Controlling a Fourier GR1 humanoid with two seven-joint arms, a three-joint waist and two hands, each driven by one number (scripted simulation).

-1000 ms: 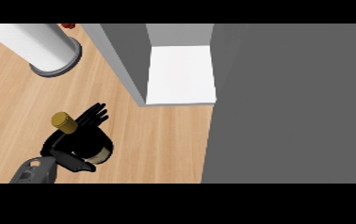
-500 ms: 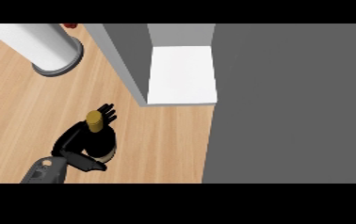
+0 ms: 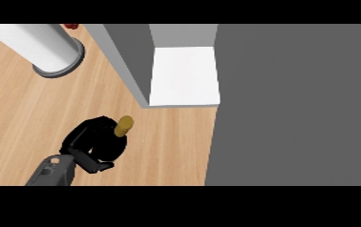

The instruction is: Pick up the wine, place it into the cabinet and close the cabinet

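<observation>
While the grey left forearm [image 3: 51,172] comes in from the near left corner of the head view, its black left hand [image 3: 90,142] sits curled round a dark wine bottle with a gold cap [image 3: 125,126], fingers and thumb wrapped about the bottle's body so that most of the glass is hidden. Only the gold top pokes out past the fingers, tilted toward the far right. Hand and bottle show over the light wooden counter [image 3: 42,107], near and to the left of the open grey cabinet [image 3: 127,64]. Whether the bottle touches the counter cannot be told from this angle. Inside the cabinet a white shelf floor [image 3: 185,76] lies bare between its grey side wall on the left and a broad dark grey panel [image 3: 289,102] that fills the right side of the view. At the far left stands a white cylinder on a grey round base [image 3: 49,54], well apart from the hand, and a small red object [image 3: 70,26] peeks out just beyond it at the far edge.
</observation>
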